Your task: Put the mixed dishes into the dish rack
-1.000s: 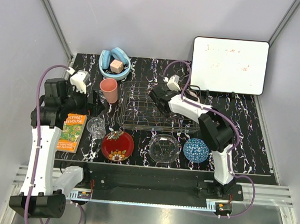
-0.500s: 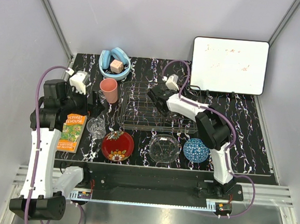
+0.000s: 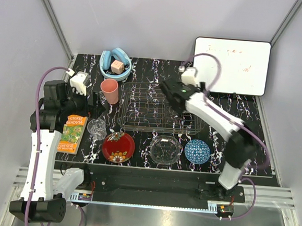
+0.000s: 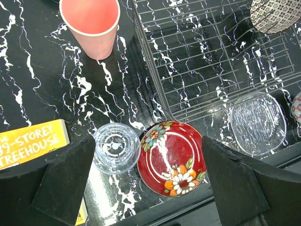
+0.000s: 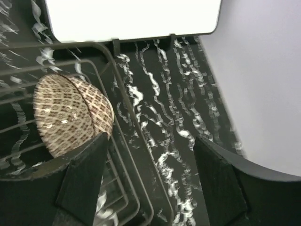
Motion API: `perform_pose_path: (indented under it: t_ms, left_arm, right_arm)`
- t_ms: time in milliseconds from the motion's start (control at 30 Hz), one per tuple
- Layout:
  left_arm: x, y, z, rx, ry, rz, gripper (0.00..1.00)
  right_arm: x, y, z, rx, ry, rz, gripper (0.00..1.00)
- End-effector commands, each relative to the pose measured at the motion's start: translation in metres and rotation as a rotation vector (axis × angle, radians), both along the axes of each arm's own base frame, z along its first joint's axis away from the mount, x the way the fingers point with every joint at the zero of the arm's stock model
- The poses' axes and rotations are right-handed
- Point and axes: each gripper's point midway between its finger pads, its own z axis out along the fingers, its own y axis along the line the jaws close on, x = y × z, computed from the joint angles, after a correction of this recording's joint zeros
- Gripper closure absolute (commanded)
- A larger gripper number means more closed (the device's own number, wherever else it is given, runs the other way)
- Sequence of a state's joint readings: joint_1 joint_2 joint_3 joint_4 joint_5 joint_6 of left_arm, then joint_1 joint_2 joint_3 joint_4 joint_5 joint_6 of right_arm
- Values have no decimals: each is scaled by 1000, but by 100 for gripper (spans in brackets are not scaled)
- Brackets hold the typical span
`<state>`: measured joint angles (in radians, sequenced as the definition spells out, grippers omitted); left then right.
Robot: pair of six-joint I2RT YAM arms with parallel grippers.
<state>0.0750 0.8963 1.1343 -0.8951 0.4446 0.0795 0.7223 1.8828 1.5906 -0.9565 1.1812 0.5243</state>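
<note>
Along the bench's (image 3: 245, 115) near edge sat the red floral bowl (image 3: 118, 146), clear glass bowl (image 3: 165, 149) and blue patterned bowl (image 3: 197, 151), with the clear glass tumbler (image 3: 96, 129) just beside the red one. The left jaws hung wide and empty above. Farther back, the pale speckled bowl (image 5: 70, 120) leaned inside the dish rack (image 3: 141, 109), near the wide, empty right jaws.
</note>
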Motion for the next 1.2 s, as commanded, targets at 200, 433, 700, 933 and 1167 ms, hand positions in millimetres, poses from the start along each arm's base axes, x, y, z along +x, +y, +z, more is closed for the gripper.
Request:
perform_pose_path:
  t_ms: [200,433,700,933,1167]
  left_arm:
    - [7,7,15,45,-86,13,1]
    - [9,8,16,47,-93,18,1]
    - [10,9,27,45,-116,25,1]
    - [10,9,26,50,-113,23,1]
    - [11,9,26,43,-105,31,1]
  right_arm:
    - [-156,-1,12,959,26,66,20]
    - [-230,-19,-54,1143,169,-81,8]
    - [-253,-32,-91,1186,180,-250,9]
    - [-248,-42,-105,1159,124,-306,13]
    - [-231,-44,-124,1130,53,-332,26]
